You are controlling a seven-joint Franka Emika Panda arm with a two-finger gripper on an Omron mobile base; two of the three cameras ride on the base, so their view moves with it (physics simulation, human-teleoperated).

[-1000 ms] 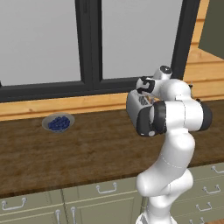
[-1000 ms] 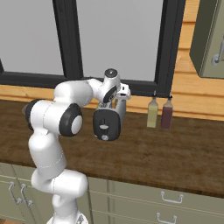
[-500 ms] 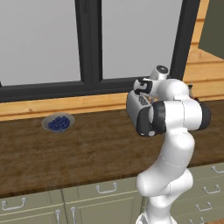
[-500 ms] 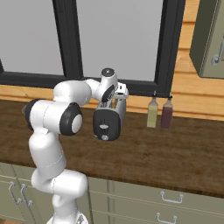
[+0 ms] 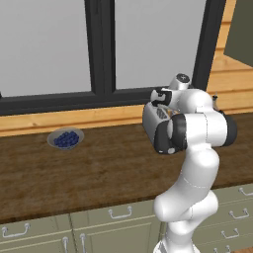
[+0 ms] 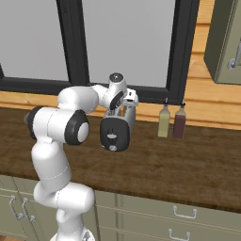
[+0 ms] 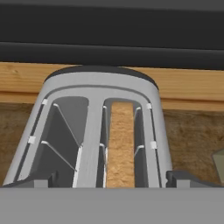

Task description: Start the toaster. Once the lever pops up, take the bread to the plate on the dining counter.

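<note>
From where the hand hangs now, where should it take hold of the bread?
Grip the bread by its top edge, coming straight down from above. It stands on edge in one slot of the toaster, the other slot empty, so only that narrow edge is reachable. The open gripper already straddles the toaster top; the fingers should likely close across the slice's flat faces.

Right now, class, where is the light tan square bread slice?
In the hand view, the bread slice stands in the right-hand slot of the silver-grey toaster; the left-hand slot is empty.

Toaster (image 5: pixel 154 118) behind arm, blueberry bowl (image 5: pixel 65 139) left.
</note>
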